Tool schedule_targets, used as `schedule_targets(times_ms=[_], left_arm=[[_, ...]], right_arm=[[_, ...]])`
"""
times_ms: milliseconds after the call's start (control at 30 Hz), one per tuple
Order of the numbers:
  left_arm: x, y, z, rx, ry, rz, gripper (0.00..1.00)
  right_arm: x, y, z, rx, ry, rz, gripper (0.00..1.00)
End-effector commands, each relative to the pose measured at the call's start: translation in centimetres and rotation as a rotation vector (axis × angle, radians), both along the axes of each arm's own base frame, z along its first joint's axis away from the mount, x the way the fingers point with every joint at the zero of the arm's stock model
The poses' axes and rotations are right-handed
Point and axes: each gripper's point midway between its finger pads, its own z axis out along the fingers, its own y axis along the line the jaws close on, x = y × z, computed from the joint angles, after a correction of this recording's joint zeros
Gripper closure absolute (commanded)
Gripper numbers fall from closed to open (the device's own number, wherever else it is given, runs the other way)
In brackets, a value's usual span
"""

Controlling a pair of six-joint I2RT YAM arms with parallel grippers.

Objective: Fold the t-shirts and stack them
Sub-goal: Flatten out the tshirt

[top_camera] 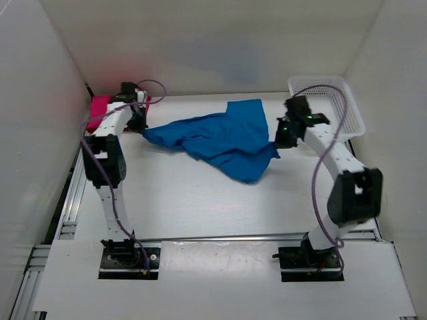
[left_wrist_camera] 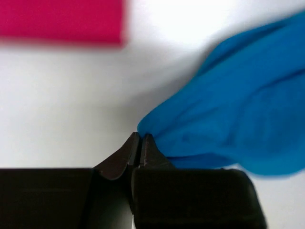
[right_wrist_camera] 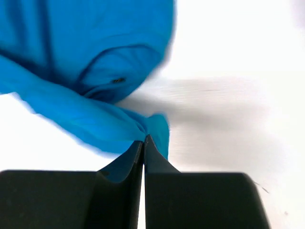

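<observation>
Firstly, from the top camera, the bright blue fabric t-shirt [top_camera: 220,137] lies crumpled and stretched across the far middle of the white table [top_camera: 200,207], between the two arms. The left gripper [top_camera: 140,124] is at the left end of this shirt and the right gripper [top_camera: 281,137] is at its right edge; from this height it is not possible to see how the jaws stand. A pink-magenta fabric t-shirt [top_camera: 99,111] sits in the far left corner, just behind the left arm. A white plastic mesh basket [top_camera: 353,115] stands in the far right corner, apart from the blue shirt. Next, in the left wrist camera, the left gripper [left_wrist_camera: 140,143] has its fingertips pressed together, and a corner of the blue shirt [left_wrist_camera: 238,114] is pinched between them and rises a little from the table. The pink shirt [left_wrist_camera: 62,21] appears blurred, with a straight edge, at the top left. Lastly, in the right wrist camera, the right gripper [right_wrist_camera: 144,145] is also closed, and it clamps a bunched fold of the blue shirt [right_wrist_camera: 86,57], whose collar opening is visible above the fingers.
</observation>
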Motion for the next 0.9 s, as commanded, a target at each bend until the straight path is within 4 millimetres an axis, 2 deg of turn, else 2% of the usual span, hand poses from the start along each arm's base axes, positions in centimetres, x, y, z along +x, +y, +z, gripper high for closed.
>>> schedule_targets(times_ms=[0,33,67,100,133,167,200,233,267,300,333,367,400,433,467,533,600,633,733,767,833,867], left_arm=[[-5.0,3.3,9.9,0.096,-0.127,0.084,0.90],[-6.4,3.5,10.1,0.104,-0.117,0.088,0.90],[-8.1,3.7,10.2,0.116,-0.097,0.094,0.90],[-10.5,3.2,10.4,0.116,-0.083,0.083,0.90],[-12.0,3.2,10.1,0.117,-0.059,0.081,0.90],[-13.8,2.8,10.9,0.117,-0.064,0.071,0.90],[-16.4,2.6,8.8,0.109,0.015,0.061,0.90],[-18.5,2.1,7.8,0.098,0.071,0.043,0.90],[-20.1,2.1,6.8,0.099,0.101,0.041,0.90],[-21.7,1.7,6.6,0.100,0.100,0.029,0.90],[-24.7,1.6,3.9,0.113,0.190,0.014,0.90],[-25.5,2.3,3.1,0.150,0.198,0.028,0.90],[-27.6,2.7,1.5,0.180,0.234,0.025,0.90],[-28.3,3.3,0.9,0.212,0.236,0.036,0.90],[-28.0,4.7,0.7,0.284,0.202,0.067,0.90],[-29.1,5.7,-0.2,0.341,0.187,0.090,0.90],[-28.8,6.5,0.1,0.365,0.153,0.118,0.90],[-28.6,6.6,0.3,0.363,0.137,0.130,0.90],[-26.1,6.6,2.7,0.352,0.030,0.150,0.90],[-23.9,6.5,5.5,0.343,-0.057,0.165,0.90],[-21.2,6.3,9.5,0.322,-0.160,0.178,0.90],[-18.3,5.6,14.7,0.294,-0.291,0.179,0.90]], right_arm=[[-3.3,-2.8,2.8,0.025,-0.017,-0.105,0.99],[-4.4,-3.8,3.7,0.017,-0.046,-0.137,0.99],[-5.2,-4.3,3.5,0.002,-0.050,-0.147,0.99],[-6.7,-5.0,2.3,-0.025,-0.029,-0.159,0.99],[-7.6,-5.5,3.4,-0.037,-0.085,-0.175,0.99],[-8.5,-5.2,3.6,-0.028,-0.098,-0.171,0.99],[-9.9,-5.2,2.6,-0.038,-0.087,-0.168,0.99],[-11.3,-4.1,3.4,-0.012,-0.130,-0.128,0.99],[-12.4,-3.3,3.1,0.016,-0.124,-0.137,0.99],[-13.9,-2.4,2.2,0.044,-0.092,-0.119,0.99],[-16.5,-1.3,0.0,0.057,-0.043,-0.074,0.99],[-18.0,-0.5,-1.3,0.085,0.007,-0.092,0.98],[-20.7,0.1,-4.0,0.063,0.081,-0.045,0.96],[-21.9,-0.2,-5.0,0.032,0.110,-0.063,0.96],[-23.5,-0.5,-6.1,0.013,0.176,-0.114,0.96],[-26.1,-0.8,-7.9,-0.026,0.252,-0.109,0.96],[-27.7,-0.8,-8.5,-0.036,0.294,-0.133,1.00],[-27.7,-0.7,-8.4,-0.033,0.281,-0.142,1.00],[-27.4,-1.3,-8.2,-0.027,0.240,-0.212,1.00],[-26.1,-1.2,-7.0,-0.018,0.168,-0.227,1.00],[-23.5,-1.5,-4.2,-0.002,0.049,-0.231,1.00],[-21.2,-0.9,-0.2,0.048,-0.057,-0.234,1.00]])
